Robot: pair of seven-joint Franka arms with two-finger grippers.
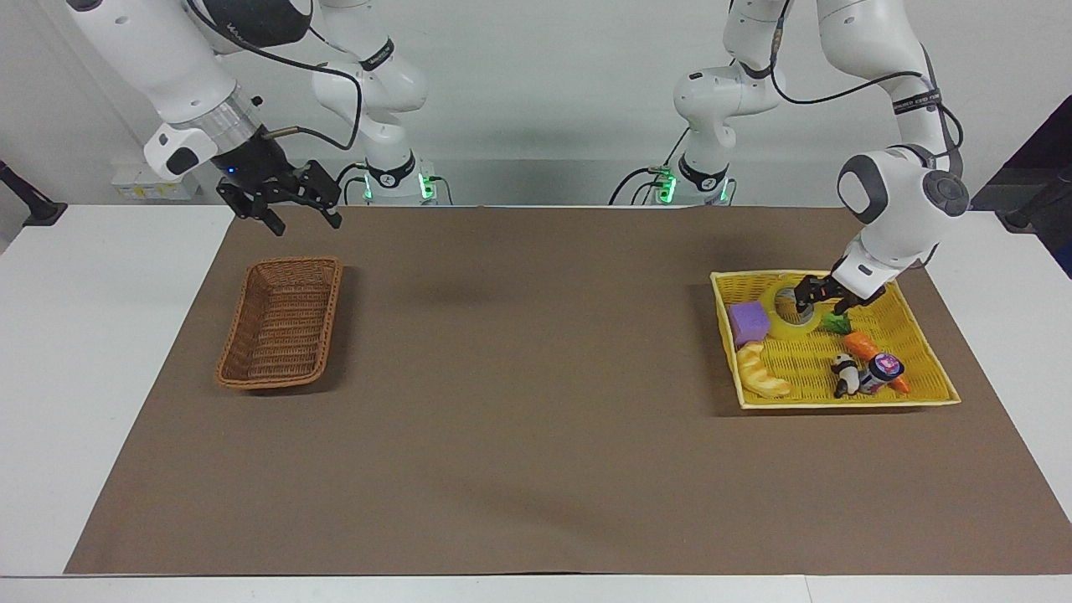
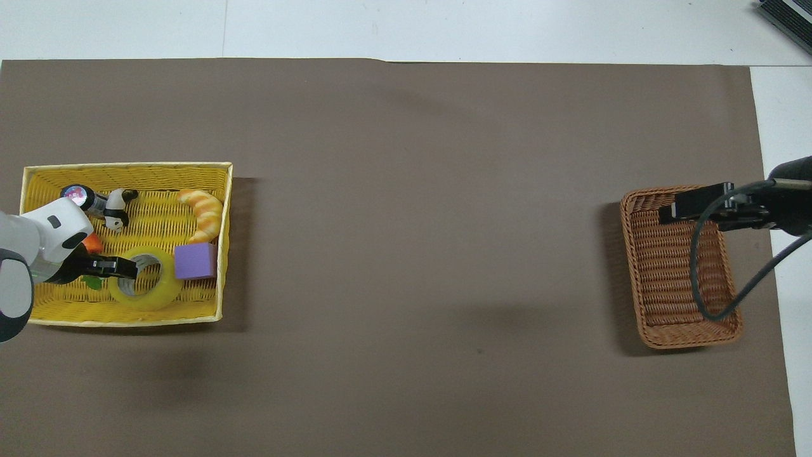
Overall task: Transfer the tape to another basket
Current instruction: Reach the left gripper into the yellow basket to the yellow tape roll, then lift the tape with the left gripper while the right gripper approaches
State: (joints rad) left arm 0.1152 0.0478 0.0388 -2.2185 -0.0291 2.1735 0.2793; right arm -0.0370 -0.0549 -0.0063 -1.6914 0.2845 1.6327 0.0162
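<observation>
Yellow tape lies flat, hole up, in the plastic basket near its robot-side edge. Left gripper straddles the roll's wall, one finger in the core; grip not confirmed. Right gripper moves, jaws wide, over the wicker basket.

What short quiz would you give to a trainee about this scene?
1. True or false: the tape lies in the yellow basket.
2. Which claw is at the tape? A: left. B: right.
3. What stands beside the tape, toward the right arm's end?
Key: 1 true. 2 A, the left claw; the right claw hangs open near the wicker basket. 3 the purple block.
</observation>
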